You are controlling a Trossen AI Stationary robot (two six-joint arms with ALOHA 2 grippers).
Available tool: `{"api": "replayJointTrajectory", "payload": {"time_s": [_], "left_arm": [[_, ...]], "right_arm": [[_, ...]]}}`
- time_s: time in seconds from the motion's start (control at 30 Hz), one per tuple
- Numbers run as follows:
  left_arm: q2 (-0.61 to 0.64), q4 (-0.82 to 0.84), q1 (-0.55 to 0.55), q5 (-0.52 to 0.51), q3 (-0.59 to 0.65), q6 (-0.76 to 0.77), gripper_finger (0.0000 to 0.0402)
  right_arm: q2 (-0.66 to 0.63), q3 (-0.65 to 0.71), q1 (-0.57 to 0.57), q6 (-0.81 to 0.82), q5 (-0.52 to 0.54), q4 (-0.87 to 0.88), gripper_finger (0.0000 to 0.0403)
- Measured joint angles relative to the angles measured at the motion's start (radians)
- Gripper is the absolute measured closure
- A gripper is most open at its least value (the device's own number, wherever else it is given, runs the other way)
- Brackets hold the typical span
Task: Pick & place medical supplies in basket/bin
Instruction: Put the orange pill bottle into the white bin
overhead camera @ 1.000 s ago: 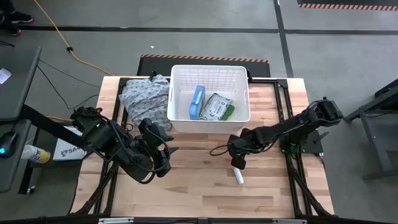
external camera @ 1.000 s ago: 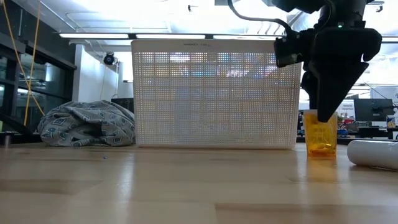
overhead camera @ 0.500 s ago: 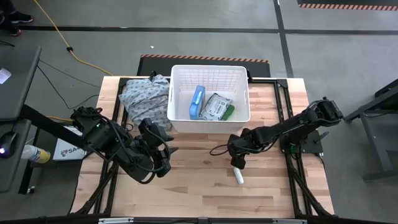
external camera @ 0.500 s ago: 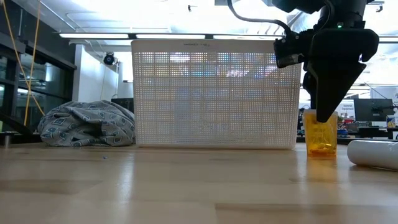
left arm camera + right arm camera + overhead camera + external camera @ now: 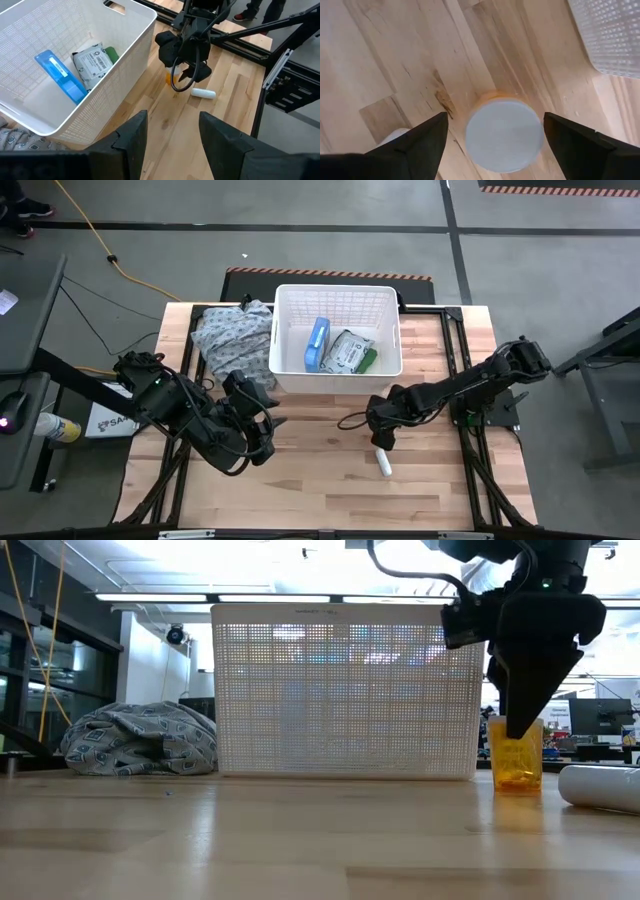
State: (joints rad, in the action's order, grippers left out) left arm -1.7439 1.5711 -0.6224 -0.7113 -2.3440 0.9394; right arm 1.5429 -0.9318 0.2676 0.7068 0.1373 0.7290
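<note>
An orange vial (image 5: pixel 517 756) with a pale round top (image 5: pixel 504 134) stands upright on the table, just off the white basket's (image 5: pixel 338 288) near right corner. My right gripper (image 5: pixel 495 116) hangs over it, pointing down and open. One finger stands on either side of the vial's top, clear of it. A white tube (image 5: pixel 384 463) lies on the table just nearer than the vial. In the basket lie a blue-white packet (image 5: pixel 317 343), a grey-white pack (image 5: pixel 347 352) and a green bar (image 5: pixel 369 360). My left gripper (image 5: pixel 172 125) is open and empty, held above the table's left part.
A grey patterned cloth (image 5: pixel 230 330) lies bunched against the basket's left wall. Bare wood stretches between the two arms and along the near edge. In the low view the basket wall (image 5: pixel 345 700) stands just left of the vial.
</note>
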Motion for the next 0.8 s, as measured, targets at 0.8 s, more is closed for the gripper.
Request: {"api": "replayJointTrajectory", "payload": {"time_s": [0.8], "left_arm": [[0.000, 0.000, 0.000, 0.000, 0.000, 0.000, 0.0190]], "right_arm": [[0.000, 0.000, 0.000, 0.000, 0.018, 0.037, 0.0098]]}}
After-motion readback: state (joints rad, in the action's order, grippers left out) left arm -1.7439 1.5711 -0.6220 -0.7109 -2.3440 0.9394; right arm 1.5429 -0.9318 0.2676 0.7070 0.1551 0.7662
